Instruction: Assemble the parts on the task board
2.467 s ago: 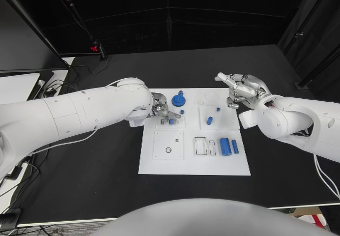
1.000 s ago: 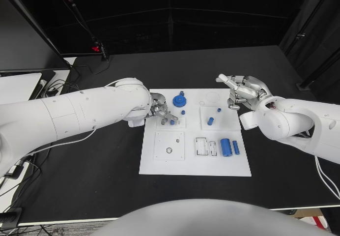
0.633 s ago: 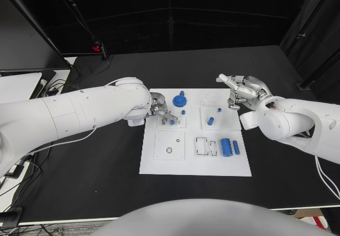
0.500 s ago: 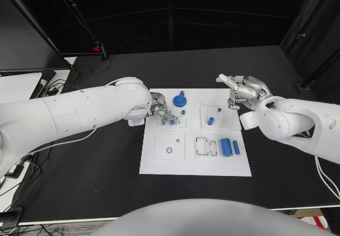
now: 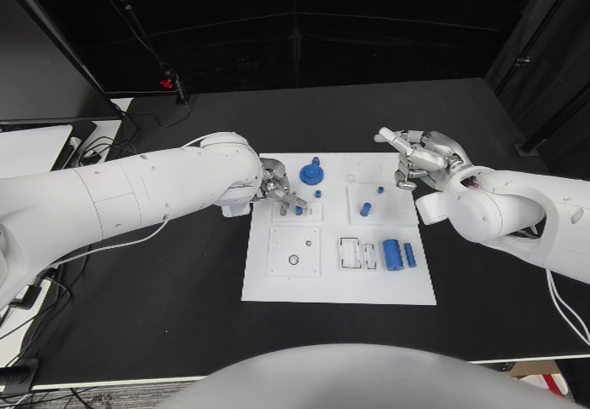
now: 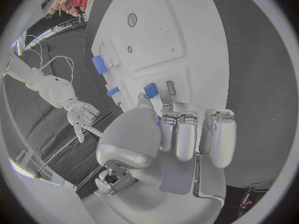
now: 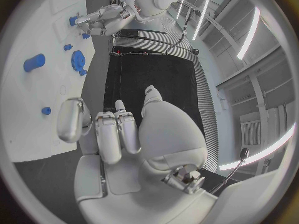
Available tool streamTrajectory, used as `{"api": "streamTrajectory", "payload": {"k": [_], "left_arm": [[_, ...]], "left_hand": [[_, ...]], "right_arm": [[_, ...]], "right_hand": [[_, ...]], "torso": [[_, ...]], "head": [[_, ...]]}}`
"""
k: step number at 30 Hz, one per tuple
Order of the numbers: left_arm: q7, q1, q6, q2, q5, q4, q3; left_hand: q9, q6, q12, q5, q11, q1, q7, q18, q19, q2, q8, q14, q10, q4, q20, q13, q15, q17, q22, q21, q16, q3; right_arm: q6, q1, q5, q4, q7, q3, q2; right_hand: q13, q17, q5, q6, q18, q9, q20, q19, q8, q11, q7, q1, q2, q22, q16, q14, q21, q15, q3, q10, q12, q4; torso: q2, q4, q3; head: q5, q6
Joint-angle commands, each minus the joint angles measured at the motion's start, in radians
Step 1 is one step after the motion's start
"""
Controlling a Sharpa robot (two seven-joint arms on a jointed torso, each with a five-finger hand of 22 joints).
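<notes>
Fingers of left hand (image 5: 280, 192) are at a small blue part (image 5: 297, 210) at task board's (image 5: 338, 285) left edge, part just below the fingertips. Right hand (image 5: 418, 158) hovers spread and holding nothing off the far right corner, well apart; left is nearer

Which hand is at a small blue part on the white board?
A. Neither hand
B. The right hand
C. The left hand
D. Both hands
C: the left hand has its fingertips at a small blue part at the board's left side, while the right hand is off the board's right edge with nothing in it.
</notes>
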Motion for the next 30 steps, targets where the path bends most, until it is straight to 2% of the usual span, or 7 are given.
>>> {"api": "streamTrajectory", "payload": {"k": [1, 8, 9, 14, 22, 26, 30], "left_arm": [[0.004, 0.001, -0.006, 0.002, 0.000, -0.002, 0.000], [0.040, 0.001, -0.039, -0.004, 0.000, 0.004, 0.000], [0.055, 0.001, -0.052, -0.008, 0.000, 0.008, 0.000], [0.103, 0.005, -0.089, -0.041, 0.023, 0.030, 0.000], [0.173, 0.041, -0.099, -0.090, 0.071, 0.042, 0.001], [0.179, 0.061, -0.061, -0.097, 0.080, 0.020, 0.001], [0.169, 0.070, -0.021, -0.090, 0.083, -0.015, 0.001]], "left_hand": [[-0.001, 0.007, -0.004, 0.004, -0.019, 0.038, -0.001, -0.006, 0.106, 0.042, -0.001, 0.103, 0.121, 0.002, -0.004, 0.060, -0.007, 0.263, 0.263, 0.003, 0.001, 0.003], [-0.003, 0.009, -0.004, 0.003, -0.015, 0.005, 0.004, -0.006, 0.106, 0.028, -0.001, 0.103, 0.121, 0.002, -0.004, 0.060, -0.006, 0.263, 0.263, 0.003, 0.001, -0.023], [-0.004, 0.010, -0.004, 0.002, -0.014, -0.018, 0.005, -0.006, 0.106, 0.025, 0.000, 0.103, 0.121, 0.002, -0.004, 0.060, -0.005, 0.263, 0.263, 0.003, 0.001, -0.035], [-0.006, 0.012, -0.004, -0.003, -0.012, -0.114, 0.007, -0.006, 0.106, 0.017, 0.001, 0.103, 0.121, 0.002, -0.002, 0.060, -0.003, 0.263, 0.263, 0.003, 0.001, -0.078], [-0.008, 0.011, -0.004, -0.012, -0.009, -0.206, 0.010, -0.006, 0.106, 0.001, 0.001, 0.103, 0.121, 0.002, 0.000, 0.060, -0.001, 0.263, 0.263, 0.003, 0.001, -0.112], [-0.011, 0.010, -0.004, -0.008, -0.008, -0.215, 0.010, -0.006, 0.106, -0.014, -0.002, 0.103, 0.121, -0.001, 0.001, 0.060, 0.001, 0.263, 0.263, 0.003, 0.001, -0.113], [-0.041, 0.023, -0.004, 0.018, -0.006, -0.184, 0.012, -0.002, 0.091, -0.037, -0.033, 0.103, 0.121, -0.001, 0.005, 0.060, 0.006, 0.263, 0.257, -0.008, 0.001, -0.090]], "right_arm": [[0.010, 0.001, 0.002, 0.002, 0.003, 0.000, 0.001], [0.010, 0.001, 0.002, 0.002, 0.003, 0.000, 0.001], [0.010, 0.001, 0.002, 0.002, 0.003, 0.000, 0.001], [0.010, 0.001, 0.002, 0.000, 0.002, 0.000, 0.002], [0.013, 0.001, 0.002, -0.003, -0.001, 0.000, 0.004], [0.013, 0.001, 0.002, -0.004, -0.002, 0.000, 0.006], [0.014, 0.001, 0.002, -0.004, -0.004, 0.000, 0.009]], "right_hand": [[0.212, 0.263, 0.004, -0.007, 0.010, 0.001, 0.000, -0.009, 0.002, 0.004, 0.018, 0.000, 0.013, 0.144, 0.002, 0.107, -0.007, 0.007, -0.005, 0.033, 0.001, 0.002], [0.212, 0.263, 0.004, -0.007, 0.010, 0.001, 0.000, -0.009, 0.002, 0.004, 0.018, 0.000, 0.013, 0.144, 0.002, 0.107, -0.007, 0.007, -0.005, 0.033, 0.001, 0.002], [0.212, 0.263, 0.004, -0.007, 0.010, 0.001, 0.000, -0.009, 0.002, 0.004, 0.018, 0.000, 0.013, 0.144, 0.002, 0.107, -0.007, 0.007, -0.005, 0.033, 0.001, 0.002], [0.212, 0.263, 0.004, -0.007, 0.010, 0.001, 0.000, -0.009, 0.002, 0.004, 0.018, 0.000, 0.013, 0.144, 0.002, 0.107, -0.007, 0.007, -0.005, 0.033, 0.001, 0.002], [0.212, 0.263, 0.004, -0.008, 0.010, 0.001, 0.000, -0.009, 0.005, 0.004, 0.018, 0.001, 0.014, 0.144, 0.002, 0.107, -0.007, 0.007, -0.006, 0.033, 0.001, 0.002], [0.212, 0.263, 0.004, -0.008, 0.010, 0.001, 0.000, -0.009, 0.005, 0.004, 0.018, 0.001, 0.014, 0.144, 0.002, 0.107, -0.007, 0.007, -0.006, 0.033, 0.001, 0.002], [0.212, 0.263, 0.004, -0.008, 0.010, 0.001, 0.000, -0.009, 0.005, 0.004, 0.018, 0.001, 0.014, 0.144, 0.002, 0.107, -0.007, 0.007, -0.006, 0.033, 0.001, 0.002]], "torso": [[0.000, 0.0004, 0.0000], [0.000, 0.0006, 0.0002], [0.000, 0.0004, 0.0000], [-0.001, 0.0012, 0.0002], [0.000, 0.0011, 0.0000], [0.000, -0.0002, 0.0000], [0.001, -0.0008, -0.0003]], "head": [[0.001, 0.000], [0.001, 0.001], [0.004, 0.006], [0.006, 0.009], [0.014, 0.018], [0.021, 0.022], [0.025, 0.027]]}}
